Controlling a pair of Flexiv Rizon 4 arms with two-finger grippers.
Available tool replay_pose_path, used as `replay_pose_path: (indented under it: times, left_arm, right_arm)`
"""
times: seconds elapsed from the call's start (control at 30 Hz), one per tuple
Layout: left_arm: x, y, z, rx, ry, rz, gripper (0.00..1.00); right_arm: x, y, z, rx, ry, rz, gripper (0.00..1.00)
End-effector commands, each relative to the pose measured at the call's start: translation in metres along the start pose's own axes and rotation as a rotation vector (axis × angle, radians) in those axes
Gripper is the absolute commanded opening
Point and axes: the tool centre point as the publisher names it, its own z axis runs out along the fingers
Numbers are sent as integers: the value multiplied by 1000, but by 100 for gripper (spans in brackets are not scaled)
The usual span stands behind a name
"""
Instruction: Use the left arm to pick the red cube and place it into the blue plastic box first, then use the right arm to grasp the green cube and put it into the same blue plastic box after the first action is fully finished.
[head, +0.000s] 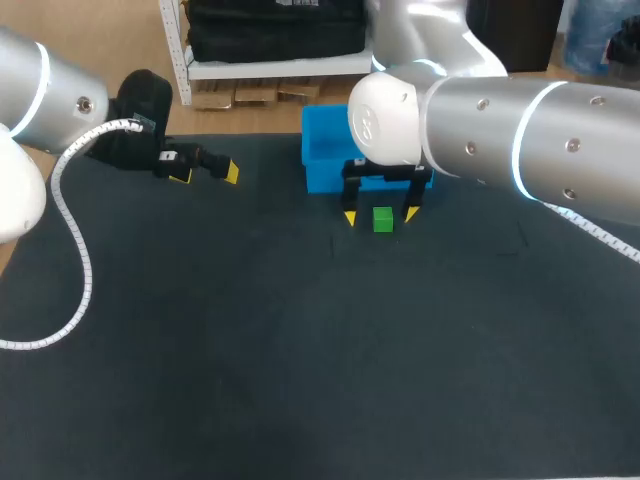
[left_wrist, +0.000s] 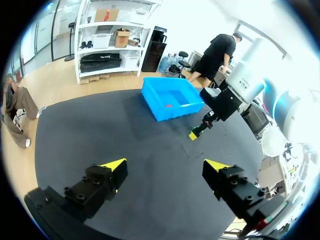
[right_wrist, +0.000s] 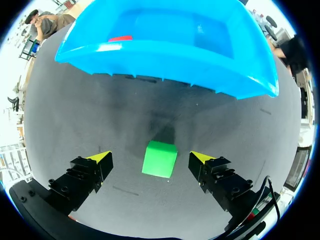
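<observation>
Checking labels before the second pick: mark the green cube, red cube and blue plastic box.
green cube (right_wrist: 160, 159), right wrist view, middle of its top face.
red cube (right_wrist: 120, 38), right wrist view, its visible top.
blue plastic box (right_wrist: 165, 67), right wrist view, near outer wall.

Head camera looks down over the whole table (head: 300, 380). Right wrist camera hangs close above the green cube (right_wrist: 160, 158), facing the box (right_wrist: 165, 60); left wrist sees both from afar
</observation>
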Motion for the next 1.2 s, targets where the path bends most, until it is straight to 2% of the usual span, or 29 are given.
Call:
replay_pose_path:
  times: [0.03,0.27,1.2]
  left_arm:
    - [1,1,-1,7,-5,3,100]
    - [1,1,-1,7,-5,3,100]
    - [1,1,-1,7,-5,3,100]
  right_arm:
    - [-13,-1,4,-1,20,-2,100]
    - [-15,-1,8,9,36,-3,100]
    - [-1,-9,12,16,31,44,100]
